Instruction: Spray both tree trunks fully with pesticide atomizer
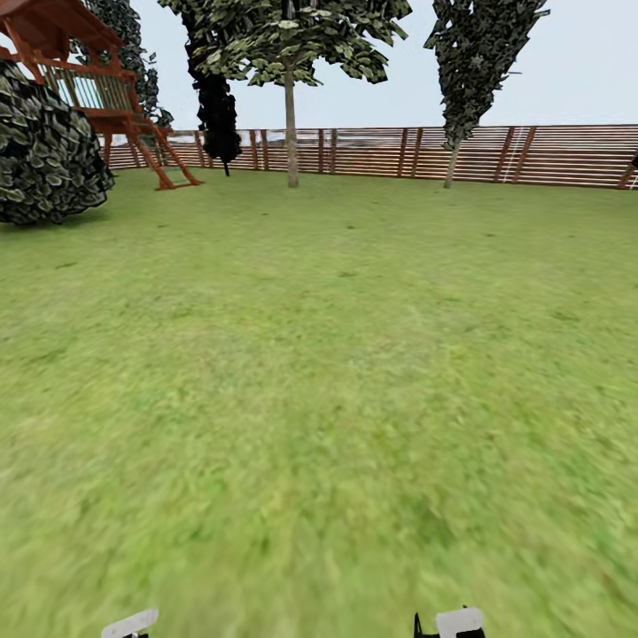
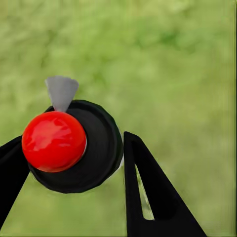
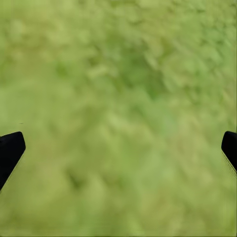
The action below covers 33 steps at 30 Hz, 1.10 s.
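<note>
In the left wrist view, the pesticide atomizer point(image 2: 74, 148) has a round black body, a shiny red ball on top and a grey cone nozzle. My left gripper point(image 2: 74, 143) is shut on it, with one black finger pressing each side, above blurry grass. My right gripper point(image 3: 121, 143) is open and holds nothing; only its two dark fingertips point(image 3: 10, 153) show over the lawn. Far ahead in the head view, a tree point(image 1: 291, 133) with a bare grey-brown trunk and high leaves stands near the fence. The green lawn point(image 1: 337, 372) stretches from me to it.
A brown slat fence point(image 1: 496, 155) closes the far side. A wooden play tower point(image 1: 106, 89) and a big dark bush point(image 1: 44, 151) stand at the far left. Two dark slim trees point(image 1: 217, 106) point(image 1: 474, 71) rise by the fence. White parts of my arms point(image 1: 130, 623) point(image 1: 459, 620) peek in below.
</note>
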Motion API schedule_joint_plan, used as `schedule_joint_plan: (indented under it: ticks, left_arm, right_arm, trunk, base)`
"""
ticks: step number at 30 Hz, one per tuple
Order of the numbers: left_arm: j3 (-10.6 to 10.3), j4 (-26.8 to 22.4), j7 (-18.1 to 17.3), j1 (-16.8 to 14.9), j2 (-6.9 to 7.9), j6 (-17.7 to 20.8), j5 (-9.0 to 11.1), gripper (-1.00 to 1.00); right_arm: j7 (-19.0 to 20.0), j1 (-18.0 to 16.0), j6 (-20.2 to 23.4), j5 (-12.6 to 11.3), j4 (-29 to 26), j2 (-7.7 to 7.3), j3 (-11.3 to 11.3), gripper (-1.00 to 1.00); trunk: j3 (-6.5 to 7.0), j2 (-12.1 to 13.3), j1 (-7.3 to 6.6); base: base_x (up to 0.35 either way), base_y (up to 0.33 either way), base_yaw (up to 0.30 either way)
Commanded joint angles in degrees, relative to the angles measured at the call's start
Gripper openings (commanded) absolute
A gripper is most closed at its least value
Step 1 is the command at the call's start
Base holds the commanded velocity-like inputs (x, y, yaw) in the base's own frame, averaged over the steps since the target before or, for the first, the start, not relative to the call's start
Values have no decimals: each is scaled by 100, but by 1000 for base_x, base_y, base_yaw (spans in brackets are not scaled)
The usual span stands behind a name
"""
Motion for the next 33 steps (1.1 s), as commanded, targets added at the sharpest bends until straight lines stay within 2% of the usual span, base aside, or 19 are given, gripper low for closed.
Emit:
schedule_joint_plan:
  ticks: [1,33]
  left_arm:
    - [-21,5,-1,-4,2,-20,47,-100]
    - [-24,5,-1,-4,-12,-30,47,-100]
  right_arm:
    - [-30,-3,-10,61,3,1,-41,100]
    - [-30,-3,-9,61,6,1,-41,100]
  trunk:
    - [-5,-2,3]
    - [-5,-2,3]
  base:
    - [342,0,0]
    - [342,0,0]
